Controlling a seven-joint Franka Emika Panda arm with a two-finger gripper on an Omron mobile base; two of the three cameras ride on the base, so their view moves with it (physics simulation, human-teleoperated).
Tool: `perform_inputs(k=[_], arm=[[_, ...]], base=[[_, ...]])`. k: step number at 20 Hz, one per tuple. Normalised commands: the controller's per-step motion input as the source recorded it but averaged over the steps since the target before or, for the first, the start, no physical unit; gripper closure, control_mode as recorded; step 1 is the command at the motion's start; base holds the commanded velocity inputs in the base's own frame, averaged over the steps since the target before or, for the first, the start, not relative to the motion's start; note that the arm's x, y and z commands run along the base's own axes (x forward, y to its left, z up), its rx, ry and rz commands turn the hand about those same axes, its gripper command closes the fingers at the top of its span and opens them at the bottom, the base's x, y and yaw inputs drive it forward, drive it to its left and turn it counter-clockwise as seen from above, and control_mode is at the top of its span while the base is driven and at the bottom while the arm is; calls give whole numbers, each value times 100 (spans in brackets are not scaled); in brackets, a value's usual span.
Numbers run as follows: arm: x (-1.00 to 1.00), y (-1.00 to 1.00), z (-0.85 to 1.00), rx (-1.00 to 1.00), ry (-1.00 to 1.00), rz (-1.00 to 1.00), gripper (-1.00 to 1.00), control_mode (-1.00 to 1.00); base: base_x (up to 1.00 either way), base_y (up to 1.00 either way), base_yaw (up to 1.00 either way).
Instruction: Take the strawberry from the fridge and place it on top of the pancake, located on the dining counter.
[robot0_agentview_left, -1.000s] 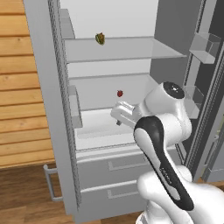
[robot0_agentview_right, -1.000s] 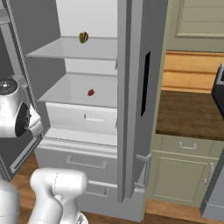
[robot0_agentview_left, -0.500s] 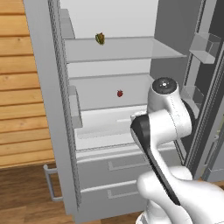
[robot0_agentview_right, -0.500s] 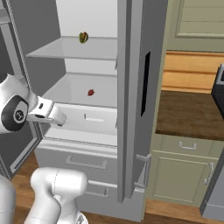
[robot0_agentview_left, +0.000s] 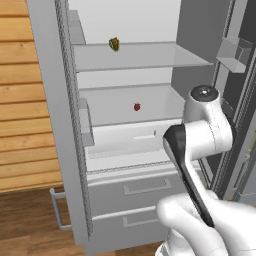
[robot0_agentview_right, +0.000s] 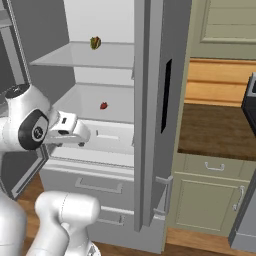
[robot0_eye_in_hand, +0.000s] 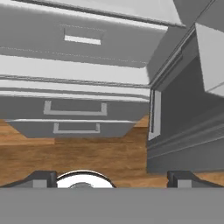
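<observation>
The fridge (robot0_agentview_left: 65, 125) stands open, showing two shelves, one white bin below them, and two grey drawers (robot0_agentview_left: 145, 187) at the bottom; the upper shelf holds one yellow-green produce item (robot0_agentview_left: 114, 44), and the lower shelf holds one strawberry (robot0_agentview_left: 137, 106), which lies alone near the middle of the shelf. To the right of the fridge, one dark brown counter (robot0_agentview_right: 220, 132) sits above green cabinets. The gripper (robot0_eye_in_hand: 111, 178) hangs in front of the bin, well apart from the strawberry, with its two fingertips (robot0_eye_in_hand: 41, 178) spread wide and holding nothing.
</observation>
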Motion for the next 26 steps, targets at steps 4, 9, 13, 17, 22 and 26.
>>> perform_inputs(k=[4, 9, 13, 17, 22, 26], arm=[[0, 0, 0, 43, 6, -4, -100, -100], [0, 3, -14, 17, 13, -5, -100, -100], [0, 0, -33, 0, 2, 0, -100, -100], [0, -5, -39, -10, 0, 0, -100, -100], [0, -2, -47, -10, -2, 2, -100, -100], [0, -3, -37, -6, 0, 4, -100, -100]], base=[[0, 0, 0], [0, 0, 0], [0, 0, 0], [0, 0, 0], [0, 0, 0], [0, 0, 0]])
